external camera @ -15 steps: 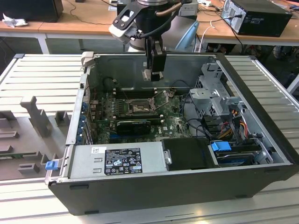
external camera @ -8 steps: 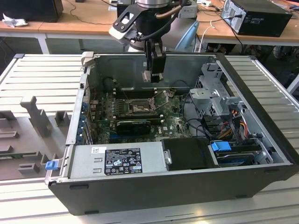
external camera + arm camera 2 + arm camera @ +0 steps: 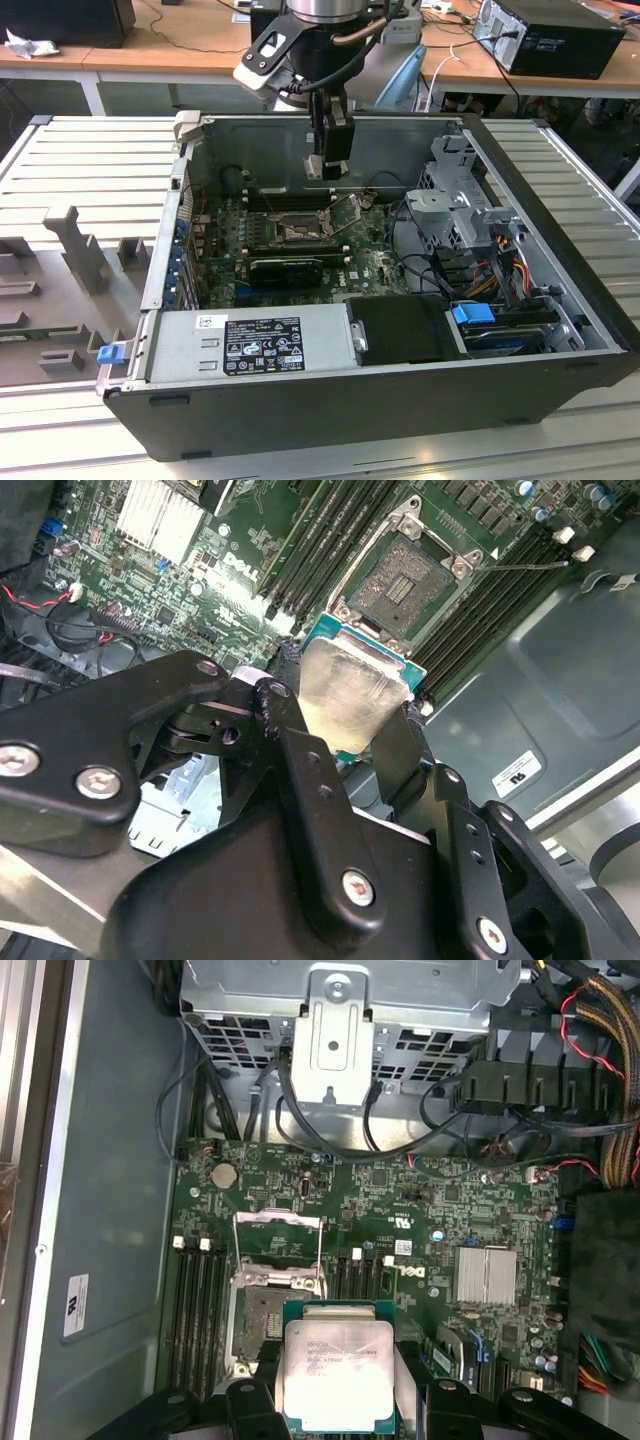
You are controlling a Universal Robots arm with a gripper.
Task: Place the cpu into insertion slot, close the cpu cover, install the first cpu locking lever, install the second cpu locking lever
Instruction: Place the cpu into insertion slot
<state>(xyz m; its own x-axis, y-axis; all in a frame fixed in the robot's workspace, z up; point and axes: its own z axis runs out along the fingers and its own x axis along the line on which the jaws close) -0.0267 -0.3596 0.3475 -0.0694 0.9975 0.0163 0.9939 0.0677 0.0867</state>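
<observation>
Now holding: the gripper (image 3: 348, 715) pinches the cpu (image 3: 352, 680) by two opposite edges.
Where: up in the air over the motherboard (image 3: 440, 1220), near the open insertion slot (image 3: 405, 580), not in it.
Feel: probably light, thin, stiff and easy to hurt, so hold only the edges.

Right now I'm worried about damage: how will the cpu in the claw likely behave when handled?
The cpu looks flat and rigid with a metal top, so it probably won't flex. The claw grips it by its edges, so the smooth top might slip if nudged. Small and thin, it is likely light.
</observation>
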